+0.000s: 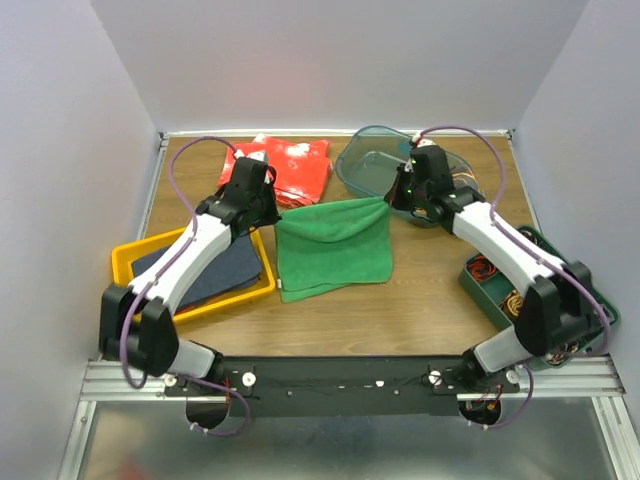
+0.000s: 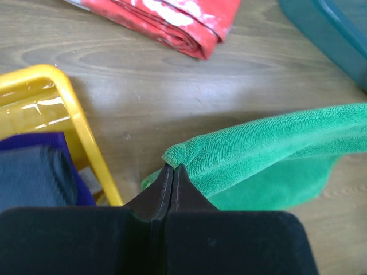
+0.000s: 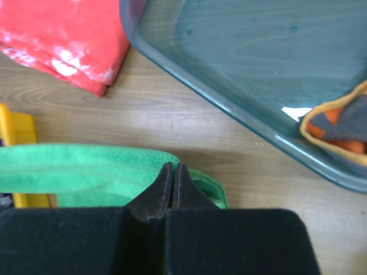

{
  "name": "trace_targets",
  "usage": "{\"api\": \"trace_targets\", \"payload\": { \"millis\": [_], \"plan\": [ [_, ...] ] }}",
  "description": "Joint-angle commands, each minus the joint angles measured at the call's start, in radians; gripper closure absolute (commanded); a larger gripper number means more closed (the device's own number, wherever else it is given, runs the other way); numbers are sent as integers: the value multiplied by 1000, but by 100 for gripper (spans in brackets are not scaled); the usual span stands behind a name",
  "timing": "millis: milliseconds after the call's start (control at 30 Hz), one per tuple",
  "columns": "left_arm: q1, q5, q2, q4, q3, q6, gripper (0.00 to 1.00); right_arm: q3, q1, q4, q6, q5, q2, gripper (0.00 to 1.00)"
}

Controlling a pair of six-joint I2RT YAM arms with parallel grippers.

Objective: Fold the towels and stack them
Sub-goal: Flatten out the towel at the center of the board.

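Note:
A bright green towel [image 1: 333, 245] lies mid-table, its far edge lifted. My left gripper [image 1: 272, 212] is shut on the towel's far left corner [image 2: 179, 153]. My right gripper [image 1: 395, 203] is shut on its far right corner [image 3: 166, 161]. The raised edge stretches between them, with a lower layer under it [image 2: 269, 192]. A dark navy towel [image 1: 205, 270] lies folded in the yellow tray [image 1: 262, 290]; it also shows in the left wrist view [image 2: 34, 172]. A dark grey towel with orange markings [image 3: 341, 123] sits in the teal bin [image 1: 362, 165].
A red white-speckled cloth [image 1: 285, 168] lies folded at the back, beyond the green towel. A dark green box [image 1: 490, 290] with small parts stands at the right under my right arm. The teal bin's wall [image 3: 229, 103] is close beyond the right fingers.

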Motion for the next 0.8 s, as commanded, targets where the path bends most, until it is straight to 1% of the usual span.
{"api": "trace_targets", "payload": {
  "millis": [0, 33, 67, 133, 167, 233, 300, 400, 500, 600, 733, 767],
  "plan": [
    [-37, 82, -250, -21, -93, 43, 100, -85, -7, -46, -29, -41, -222, 99],
    [-56, 90, -288, -30, -110, 46, 100, -97, -4, -62, -29, -46, -257, 99],
    [-67, 95, -361, -57, -136, 47, 100, -110, -4, -82, -28, -44, -332, 99],
    [-109, 122, -432, -78, -156, 50, 100, -133, -4, -143, -22, -89, -400, 99],
    [-127, 127, -490, -102, -167, 47, 100, -139, -4, -160, -16, -101, -479, 99],
    [-165, 132, -535, -134, -161, 41, 100, -157, -4, -204, -2, -139, -552, 99],
    [-228, 132, -591, -173, -150, 29, 100, -148, -4, -270, 12, -172, -630, 99],
    [-291, 121, -641, -219, -127, -16, 100, -122, -4, -342, 41, -224, -699, 99],
    [-310, 119, -672, -255, -100, -48, 100, -90, -4, -391, 60, -257, -730, 99],
    [-311, 95, -652, -291, -64, -63, 100, -52, -4, -412, 69, -238, -732, 99],
    [-304, 11, -557, -297, -30, -69, 100, -38, -4, -384, 86, -184, -637, 99],
    [-292, 1, -493, -285, -18, -65, 100, -41, -4, -373, 78, -170, -562, 99]
  ]
}}
